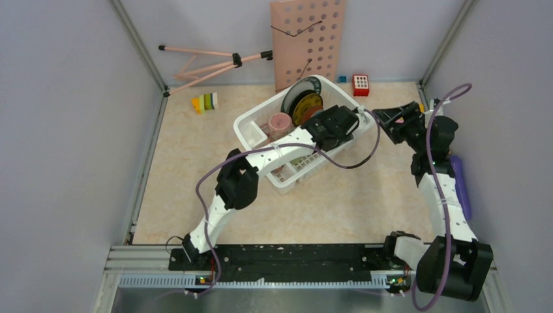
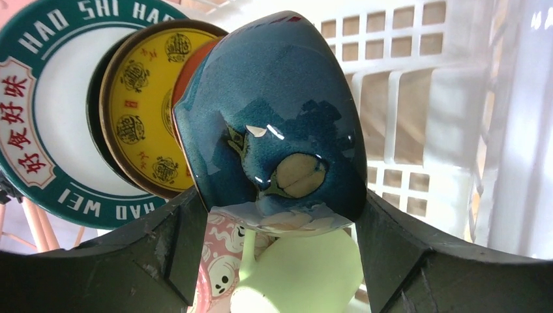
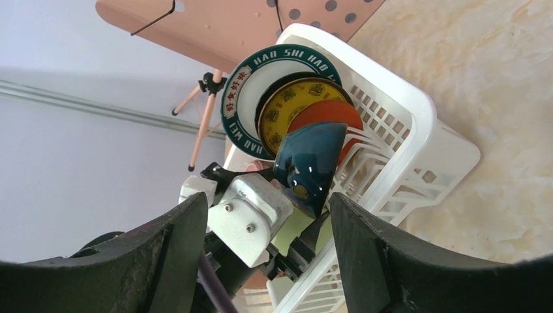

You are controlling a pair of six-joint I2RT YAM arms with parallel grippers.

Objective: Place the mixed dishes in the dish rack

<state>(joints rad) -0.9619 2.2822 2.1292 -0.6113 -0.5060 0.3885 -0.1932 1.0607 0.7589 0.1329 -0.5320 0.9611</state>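
**Left gripper (image 2: 280,215) setting the blue glazed bowl (image 2: 274,111) on edge in the dish rack (image 2: 404,98)**

The jaws stand wide, with one finger on each side of the bowl, and they appear to press on it. The bowl is inside the white rack, tilted, just in front of the orange saucer (image 3: 326,116). Behind the saucer stand the yellow plate (image 2: 140,111) and the green-rimmed plate (image 2: 39,98). A pale-green mug (image 2: 293,274) and a pink patterned mug (image 2: 222,254) lie beneath the bowl. Whether the bowl already rests on the tines cannot be seen.

The right gripper (image 3: 267,215) is spread and empty, outside the rack's end.

To place the bowl well, keep it parallel to the plates and lower it until the rack bears its weight. Release only then, and draw the fingers straight back. The glaze probably slips easily, so an early release risks dropping the bowl onto the mugs.
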